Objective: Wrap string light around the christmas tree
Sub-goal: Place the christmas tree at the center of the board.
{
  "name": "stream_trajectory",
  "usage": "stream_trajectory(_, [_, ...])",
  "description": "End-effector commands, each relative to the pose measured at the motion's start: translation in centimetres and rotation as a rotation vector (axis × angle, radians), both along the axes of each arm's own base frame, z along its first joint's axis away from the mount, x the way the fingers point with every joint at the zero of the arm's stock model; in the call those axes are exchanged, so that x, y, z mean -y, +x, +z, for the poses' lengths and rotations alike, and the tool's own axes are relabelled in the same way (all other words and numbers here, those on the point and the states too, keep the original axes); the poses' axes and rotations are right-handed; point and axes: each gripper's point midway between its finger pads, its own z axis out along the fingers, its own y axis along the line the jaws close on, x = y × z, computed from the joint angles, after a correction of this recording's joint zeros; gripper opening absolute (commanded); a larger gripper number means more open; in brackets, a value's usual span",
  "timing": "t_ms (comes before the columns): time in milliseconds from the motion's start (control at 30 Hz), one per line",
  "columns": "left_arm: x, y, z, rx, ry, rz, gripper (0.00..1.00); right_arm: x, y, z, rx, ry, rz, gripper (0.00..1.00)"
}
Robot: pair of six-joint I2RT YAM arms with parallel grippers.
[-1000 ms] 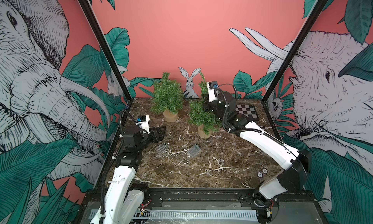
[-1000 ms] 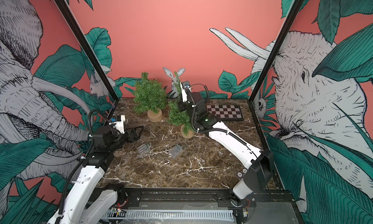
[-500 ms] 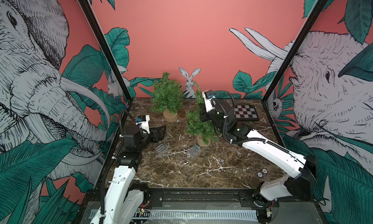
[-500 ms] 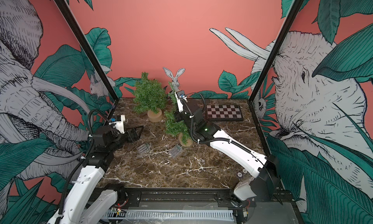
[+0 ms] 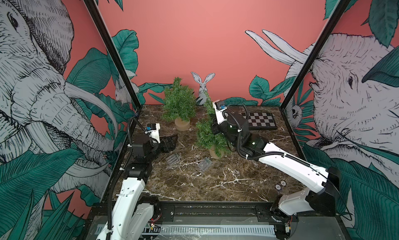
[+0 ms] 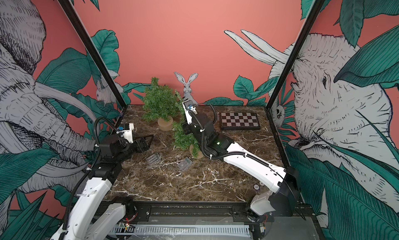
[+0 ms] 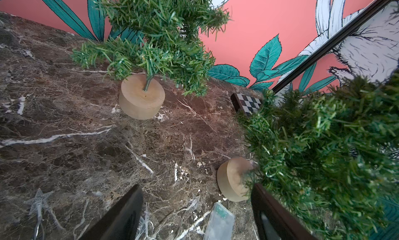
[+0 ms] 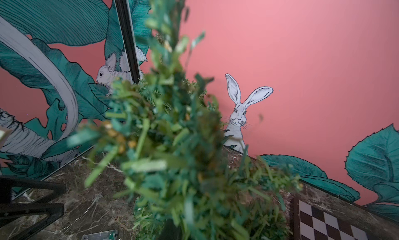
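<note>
Two small trees are the biggest things on your marble table (image 5: 194, 185). The second tree (image 5: 179, 102) stands upright on its wooden base near the back wall. The christmas tree (image 5: 207, 137) is nearer the middle and tilted, its wooden base tipped off flat on the marble. A chessboard (image 5: 260, 120) lies flat at the back, by the right-hand wall.

Your right gripper (image 5: 214, 128) is buried in the christmas tree's branches at mid-height. Needles hide the jaws, but they look clamped tight on the trunk. Your left gripper (image 7: 194, 217) hovers low over the table facing the trees, jaws spread wide, nothing between them.

Two clear battery packs (image 5: 173, 159) lie flat in front of the trees, apart from each other. The string light (image 7: 179, 210) is loose thin wire on the marble around those packs, just ahead of the left gripper, touching neither tree. A silver star (image 7: 38, 199) on the wire lies flat nearby. Two tiny discs (image 5: 280, 185) sit near the front right corner.
</note>
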Motion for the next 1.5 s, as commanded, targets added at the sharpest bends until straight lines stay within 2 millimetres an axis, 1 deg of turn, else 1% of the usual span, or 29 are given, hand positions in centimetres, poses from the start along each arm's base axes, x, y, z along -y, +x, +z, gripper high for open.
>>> stream_trajectory(0, [0.0,-0.2,0.3,0.021,-0.002,-0.001,0.81,1.4,0.4,5.2,0.145,0.096,-0.068,0.0])
stream_trajectory(133, [0.0,-0.2,0.3,0.022,-0.003,-0.002,0.81,0.8,1.3,5.3,0.156,0.108,-0.075,0.0])
stream_trajectory(267, [0.0,-0.2,0.4,0.023,-0.004,-0.004,0.81,0.3,2.4,5.7,0.146,0.171,-0.056,0.0])
stream_trajectory(433, [0.0,-0.2,0.4,0.026,-0.004,-0.005,0.81,0.0,3.8,5.6,0.148,0.204,-0.059,0.0])
stream_trajectory(667, [0.0,-0.2,0.4,0.024,-0.004,-0.005,0.81,-0.1,5.3,4.1,0.127,0.2,-0.065,0.0])
stream_trajectory(867, [0.0,-0.1,0.3,0.02,-0.003,-0.003,0.81,0.3,5.1,2.5,0.092,0.189,-0.065,0.0])
stream_trajectory(933, [0.0,-0.2,0.2,0.017,-0.004,-0.003,0.81,0.7,5.0,2.4,0.091,0.19,-0.071,0.08])
stream_trajectory(1000, [0.0,-0.1,0.2,0.018,-0.002,-0.001,0.81,1.0,4.8,2.5,0.093,0.193,-0.078,0.2])
stream_trajectory(1067, [0.0,-0.1,0.2,0.017,-0.002,0.0,0.81,1.3,4.6,2.6,0.099,0.201,-0.083,0.26])
stream_trajectory(1100, [0.0,-0.1,0.2,0.018,-0.002,0.0,0.81,1.5,4.6,2.8,0.101,0.204,-0.086,0.32])
stream_trajectory(1133, [0.0,-0.1,0.1,0.014,-0.002,0.0,0.81,1.5,4.5,2.9,0.102,0.204,-0.086,0.42])
stream_trajectory(1233, [-0.1,0.0,0.1,0.011,-0.001,0.001,0.81,1.6,4.3,3.5,0.106,0.2,-0.08,0.58])
stream_trajectory(1333, [0.1,0.0,-0.1,0.004,-0.003,-0.005,0.81,2.0,3.8,4.4,0.115,0.202,-0.077,0.71])
stream_trajectory(1467, [0.0,0.0,-0.2,-0.001,-0.001,-0.005,0.81,3.0,3.0,5.8,0.131,0.194,-0.077,0.82])
